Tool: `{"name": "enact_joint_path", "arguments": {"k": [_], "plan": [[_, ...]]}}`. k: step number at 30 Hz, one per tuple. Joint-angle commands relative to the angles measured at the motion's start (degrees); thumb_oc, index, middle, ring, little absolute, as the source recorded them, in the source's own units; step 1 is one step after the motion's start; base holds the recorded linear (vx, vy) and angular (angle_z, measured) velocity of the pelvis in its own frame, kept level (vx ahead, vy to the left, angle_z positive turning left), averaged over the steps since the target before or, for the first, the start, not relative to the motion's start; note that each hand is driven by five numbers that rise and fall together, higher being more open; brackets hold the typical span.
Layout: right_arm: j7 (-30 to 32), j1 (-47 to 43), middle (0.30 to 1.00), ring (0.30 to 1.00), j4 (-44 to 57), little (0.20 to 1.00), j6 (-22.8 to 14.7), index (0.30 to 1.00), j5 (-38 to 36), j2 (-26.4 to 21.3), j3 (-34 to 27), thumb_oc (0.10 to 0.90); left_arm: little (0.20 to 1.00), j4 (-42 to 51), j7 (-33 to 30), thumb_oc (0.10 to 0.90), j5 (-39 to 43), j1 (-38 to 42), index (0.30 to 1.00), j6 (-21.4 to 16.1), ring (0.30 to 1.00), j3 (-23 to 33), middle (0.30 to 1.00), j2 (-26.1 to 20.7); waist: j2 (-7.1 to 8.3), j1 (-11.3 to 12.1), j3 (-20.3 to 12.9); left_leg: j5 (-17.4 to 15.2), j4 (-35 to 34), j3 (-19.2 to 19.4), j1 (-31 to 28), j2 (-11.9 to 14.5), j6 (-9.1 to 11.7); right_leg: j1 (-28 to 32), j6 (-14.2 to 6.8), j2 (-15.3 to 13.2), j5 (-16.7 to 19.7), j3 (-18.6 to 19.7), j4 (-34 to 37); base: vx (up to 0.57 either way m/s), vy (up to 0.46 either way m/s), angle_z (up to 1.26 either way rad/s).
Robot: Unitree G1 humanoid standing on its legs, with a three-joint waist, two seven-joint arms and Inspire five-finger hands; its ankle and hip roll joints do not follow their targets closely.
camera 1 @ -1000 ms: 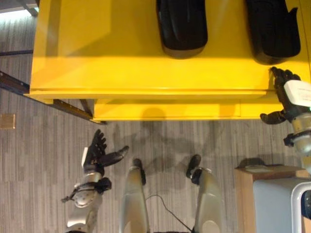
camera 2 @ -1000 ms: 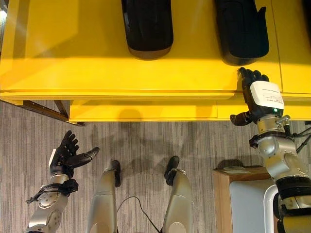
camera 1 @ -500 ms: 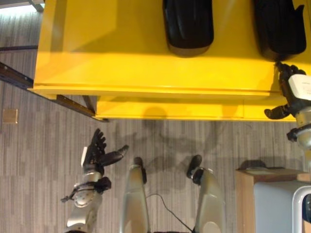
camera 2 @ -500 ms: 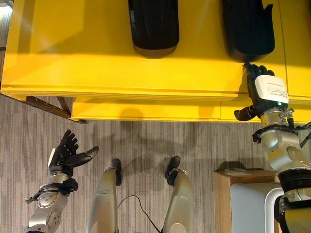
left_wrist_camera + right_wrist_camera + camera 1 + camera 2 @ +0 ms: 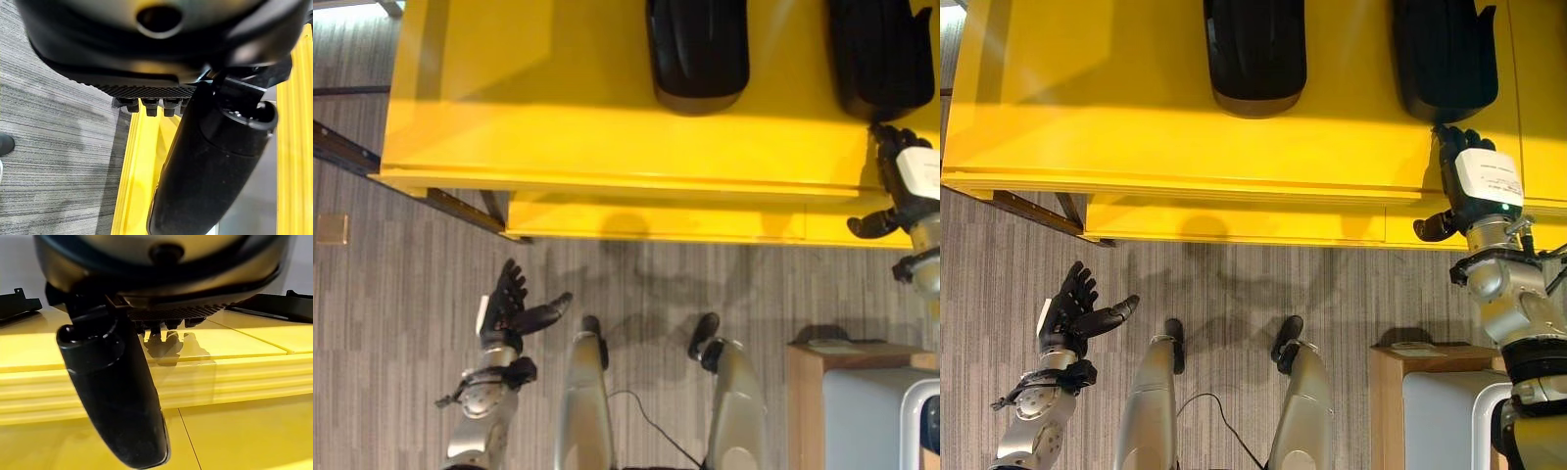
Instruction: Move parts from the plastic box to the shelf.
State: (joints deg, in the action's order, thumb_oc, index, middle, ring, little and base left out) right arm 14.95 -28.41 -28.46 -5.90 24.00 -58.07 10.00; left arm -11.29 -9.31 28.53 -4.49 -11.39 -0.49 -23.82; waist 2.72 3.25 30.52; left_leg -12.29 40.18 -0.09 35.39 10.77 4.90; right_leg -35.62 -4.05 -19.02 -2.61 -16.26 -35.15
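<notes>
**Right hand reaches over the yellow shelf's front edge, just short of a black part**

The robot's right hand (image 5: 1474,181) is stretched forward over the front edge of the yellow shelf (image 5: 1136,117), its fingers straight and lying above the shiny top, its thumb held out to one side over the shelf's front face. It holds nothing. In the right wrist view the fingertips (image 5: 166,324) show in a row just above the yellow surface, mirrored in its gloss, with the thumb pointing down past the stepped front edge. Just beyond the fingertips lies a black part (image 5: 1445,59), long and rounded at its near end, with a small notch on its right side; whether the fingers touch it cannot be told. A second black part (image 5: 1255,54) of much the same form rests on the shelf well to the left of the first, its rounded end also toward the robot.

The left hand (image 5: 509,308) hangs low over the grey striped floor (image 5: 401,323), well apart from the shelf, fingers spread and straight, thumb out to the side, empty. At the lower right, beside the right arm, stands a wooden-edged stand (image 5: 837,357) with a grey bin (image 5: 867,411) next to it.
</notes>
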Motion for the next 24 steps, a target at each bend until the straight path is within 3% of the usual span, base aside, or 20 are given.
{"name": "enact_joint_path", "arguments": {"k": [1,9,19,22,23,24], "plan": [[1.57,1.81,1.0,1.0,6.29,1.0,-1.52,1.0,-1.86,1.07,-4.35,0.9,1.0,4.24,-0.49,0.9,-0.81,-1.37,1.0,-5.15,1.0,1.04,1.0,-2.37,1.01,0.2,-3.66,8.51,-6.58,-1.09,0.58,0.71,0.65,3.1,-3.65,-1.21,-2.28,1.39,-5.63,0.0,0.0,0.0],[0.35,18.27,1.0,1.0,20.52,1.0,-6.17,1.0,-4.96,12.62,-12.66,0.9,1.0,4.68,-0.79,0.9,-2.18,-1.69,1.0,-4.6,1.0,2.03,1.0,-1.18,2.23,-1.61,-5.17,10.68,-13.33,-0.77,-5.39,0.77,0.71,10.09,-4.84,-0.03,0.22,-0.49,1.51,0.01,0.008,0.01],[-3.3,24.25,1.0,1.0,27.6,1.0,-8.98,1.0,-9.46,21.0,-11.35,0.9,1.0,3.29,0.1,0.9,-3.39,-2.76,1.0,-4.12,1.0,2.06,1.0,0.39,2.75,-3.54,-8.88,14.86,-26.08,1.27,-15.94,0.85,0.38,20.18,-6.42,1.09,4.75,-2.27,13.91,0.04,0.053,-0.06],[-5.28,25.82,1.0,1.0,28.69,1.0,-10.19,1.0,-14.95,25.48,-9.52,0.9,1.0,2.07,0.96,0.9,-3.54,-3.41,1.0,-4.09,1.0,1.11,1.0,1.47,2.6,-4.48,-11.7,16.08,-31.73,3.07,-21.4,0.53,0.17,25.15,-7.62,0.98,7.85,-2.61,21.01,0.08,0.129,-0.13],[-7.03,26.66,1.0,1.0,27.74,1.0,-10.93,1.0,-21.02,29.22,-8.3,0.9,1.0,1.37,1.11,0.9,-3.65,-3.74,1.0,-4.06,1.0,0.75,1.0,2.48,2.41,-4.89,-13.59,16.52,-34.91,4.26,-24.09,-0.12,0.06,27.43,-8.68,0.83,10.18,-2.43,24.73,0.06,0.132,-0.1],[-7.05,26.66,1.0,1.0,27.74,1.0,-10.94,1.0,-21.05,29.23,-8.31,0.9,1.0,1.36,1.11,0.9,-3.65,-3.74,1.0,-4.07,1.0,0.75,1.0,2.45,2.47,-4.91,-13.66,16.86,-35.25,4.3,-24.12,-0.21,-0.01,27.46,-8.67,0.81,10.49,-2.47,25.09,0.08,0.139,-0.05]]}}
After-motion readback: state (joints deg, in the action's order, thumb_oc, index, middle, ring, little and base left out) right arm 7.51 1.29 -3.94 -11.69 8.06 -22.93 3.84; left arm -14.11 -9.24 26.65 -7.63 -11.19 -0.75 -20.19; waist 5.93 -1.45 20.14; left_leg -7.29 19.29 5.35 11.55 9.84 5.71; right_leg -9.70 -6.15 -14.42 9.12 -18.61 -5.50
